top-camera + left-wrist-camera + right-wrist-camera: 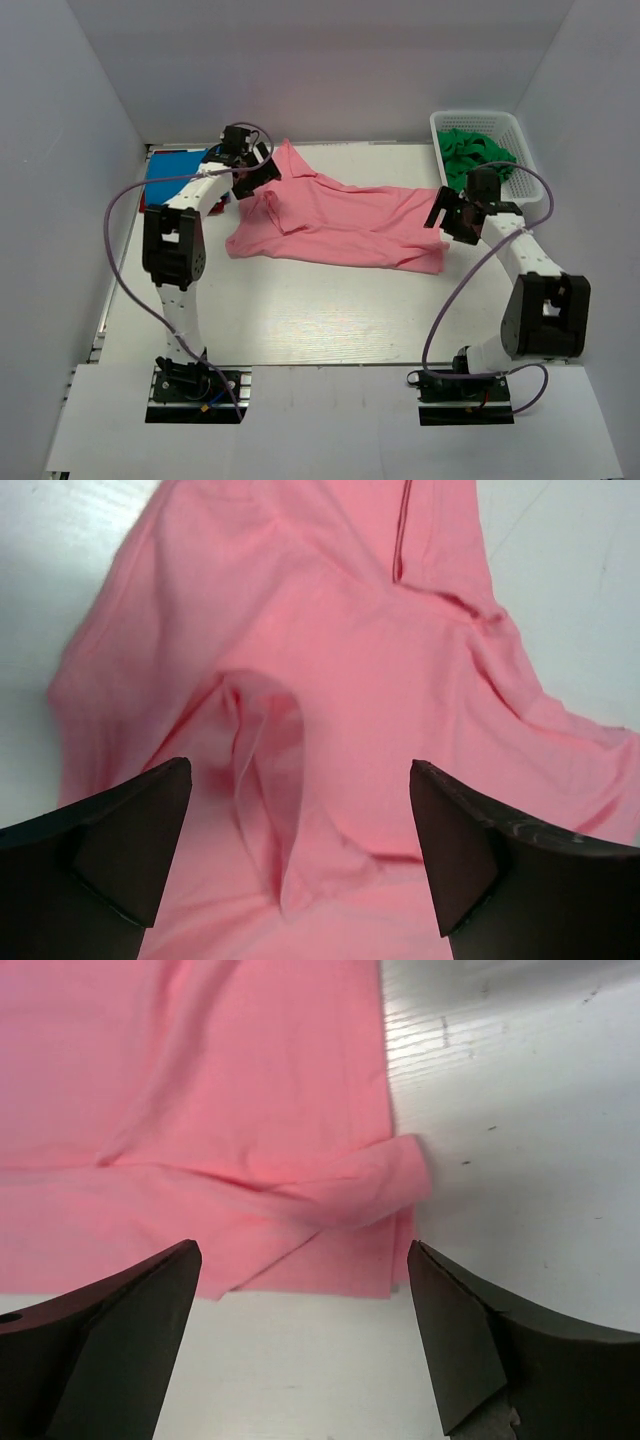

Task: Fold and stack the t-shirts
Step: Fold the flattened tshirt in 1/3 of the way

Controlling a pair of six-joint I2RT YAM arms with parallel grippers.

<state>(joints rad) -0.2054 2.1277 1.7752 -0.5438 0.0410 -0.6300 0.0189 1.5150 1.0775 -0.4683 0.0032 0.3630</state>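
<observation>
A salmon pink t-shirt [340, 215] lies spread and partly folded across the middle of the table. My left gripper [252, 178] is open and empty, hovering over the shirt's left end; the left wrist view shows the pink cloth [330, 680] with a raised fold between the jaws. My right gripper [448, 216] is open and empty at the shirt's right edge; the right wrist view shows the shirt's hem corner [385, 1185] curled over. A folded blue t-shirt [175, 165] lies on a red one [146, 196] at the back left. Dark green t-shirts [475, 152] fill the basket.
A white lattice basket [524, 150] stands at the back right against the wall. White walls close in the table on three sides. Bare white table [330, 310] lies between the shirt and the arm bases.
</observation>
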